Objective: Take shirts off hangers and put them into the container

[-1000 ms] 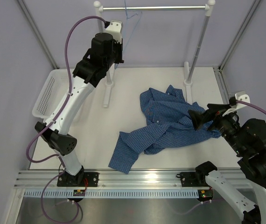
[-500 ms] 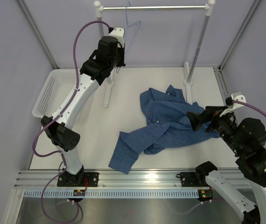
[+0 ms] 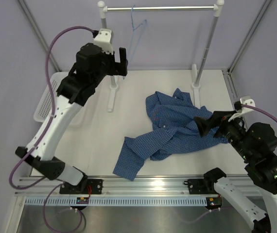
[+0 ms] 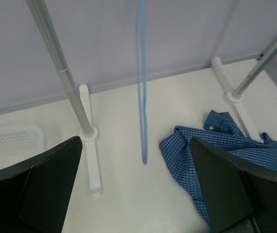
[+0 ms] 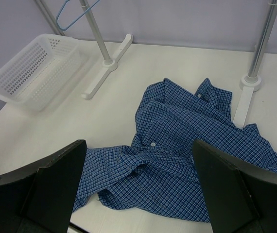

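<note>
Your left hand (image 3: 121, 61) hangs released beside the bare hanger (image 3: 137, 26). Your right hand (image 3: 210, 124), likewise released, hovers at the shirt (image 3: 172, 131), which lies crumpled on the worktop (image 3: 104, 141), well apart from the basket (image 3: 46, 99).

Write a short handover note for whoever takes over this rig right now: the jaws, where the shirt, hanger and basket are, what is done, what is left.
Left gripper: jaws open, empty, raised near the hanger.
Right gripper: jaws open, empty, at the right edge of the shirt.
Hanger: bare, hooked on the rail.
Shirt: crumpled on the table, right of centre.
Basket: far left of the table, empty.
Done: shirt off the hanger.
Left: pick the shirt up and put it in the basket.
</note>
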Controlling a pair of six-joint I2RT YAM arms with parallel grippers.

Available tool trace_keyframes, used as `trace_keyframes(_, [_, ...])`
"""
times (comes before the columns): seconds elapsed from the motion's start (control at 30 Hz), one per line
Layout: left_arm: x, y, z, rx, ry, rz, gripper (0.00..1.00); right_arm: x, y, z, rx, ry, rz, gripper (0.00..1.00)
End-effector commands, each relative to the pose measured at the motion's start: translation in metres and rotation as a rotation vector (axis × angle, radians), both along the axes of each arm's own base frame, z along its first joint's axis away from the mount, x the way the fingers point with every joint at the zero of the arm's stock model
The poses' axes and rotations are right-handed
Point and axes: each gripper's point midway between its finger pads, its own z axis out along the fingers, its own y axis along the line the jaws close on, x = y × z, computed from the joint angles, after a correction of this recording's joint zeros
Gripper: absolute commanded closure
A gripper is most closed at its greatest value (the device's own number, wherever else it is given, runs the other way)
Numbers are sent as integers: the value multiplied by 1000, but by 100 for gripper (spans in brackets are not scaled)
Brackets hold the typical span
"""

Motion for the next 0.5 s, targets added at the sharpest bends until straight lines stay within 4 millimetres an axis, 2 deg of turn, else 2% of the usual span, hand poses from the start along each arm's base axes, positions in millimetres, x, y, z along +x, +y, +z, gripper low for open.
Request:
trace_keyframes(0.0, [-58, -10, 44, -43, -128, -94, 1, -1, 0, 2, 4, -8, 2, 1])
trace_keyframes(0.03, [-69, -18, 40, -39, -124, -121, 1, 0, 0, 2, 3, -9, -2, 1])
trace_keyframes(0.07, [-91, -34, 40, -53, -124, -187, 1, 1, -1, 1, 1, -6, -11, 0])
trace_keyframes(0.1, [-98, -47, 19, -38, -81, -224, 1, 2, -2, 2, 3, -11, -15, 1])
trace_keyframes(0.17, [-126, -81, -3, -81, -4, -346, 1, 4, -3, 1, 0, -10, -25, 1])
trace_keyframes(0.2, [-134, -93, -18, -76, 38, -385, 1, 4, -3, 1, 1, -10, -30, 0])
trace_keyframes(0.23, [-141, -105, -45, -63, 104, -416, 1, 5, -4, 0, -1, -11, -36, 0])
trace_keyframes(0.27, [-154, -120, -60, -47, 138, -456, 1, 5, -6, 0, 4, -12, -48, 1])
trace_keyframes(0.33, [-163, -140, -101, 2, 221, -493, 1, 5, -9, 0, 11, -17, -61, 1])
trace_keyframes(0.37, [-173, -151, -114, 20, 246, -526, 1, 4, -12, 0, 18, -21, -77, 1])
trace_keyframes(0.4, [-172, -164, -128, 22, 259, -536, 1, 4, -13, 0, 21, -22, -87, 0])
trace_keyframes(0.43, [-175, -169, -150, 36, 289, -537, 1, 4, -15, -3, 22, -20, -94, 0])
trace_keyframes(0.47, [-179, -176, -163, 40, 300, -547, 1, 3, -18, -3, 30, -25, -109, 1])
